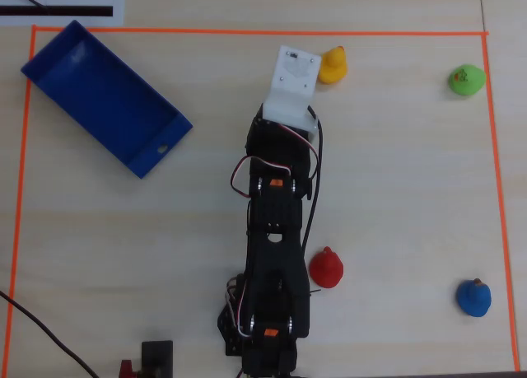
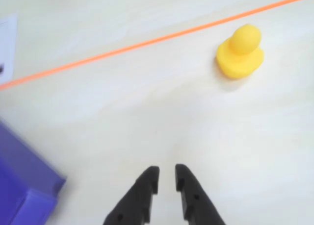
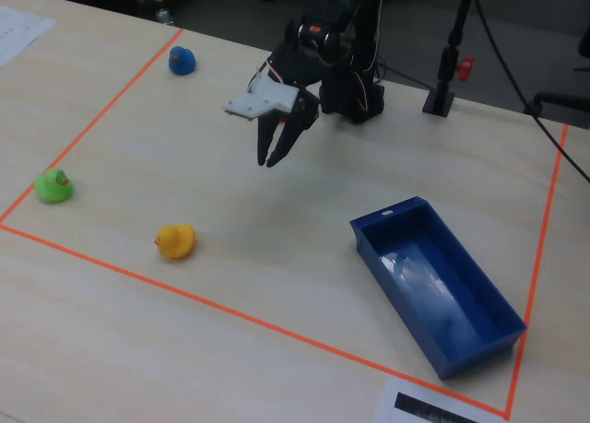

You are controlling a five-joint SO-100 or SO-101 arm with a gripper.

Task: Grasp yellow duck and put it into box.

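The yellow duck (image 1: pixel 332 67) stands near the far orange tape line, just right of the arm's white wrist mount (image 1: pixel 295 77) in the overhead view. In the wrist view the yellow duck (image 2: pixel 240 53) sits ahead and to the right of my gripper (image 2: pixel 167 173), well apart from it. The black jaws stand only narrowly open, with nothing between them. In the fixed view the gripper (image 3: pixel 270 161) hangs above the table, and the duck (image 3: pixel 174 240) lies below and to its left. The dark blue box (image 1: pixel 99 90) lies empty at the overhead view's upper left, and it also shows as the box (image 3: pixel 433 285) and the box (image 2: pixel 24 195).
A red duck (image 1: pixel 326 268) sits beside the arm's base. A green duck (image 1: pixel 466 80) is at the far right and a blue duck (image 1: pixel 473 297) at the near right. Orange tape (image 1: pixel 247 32) frames the work area. A paper sheet (image 2: pixel 7 43) lies beyond the tape.
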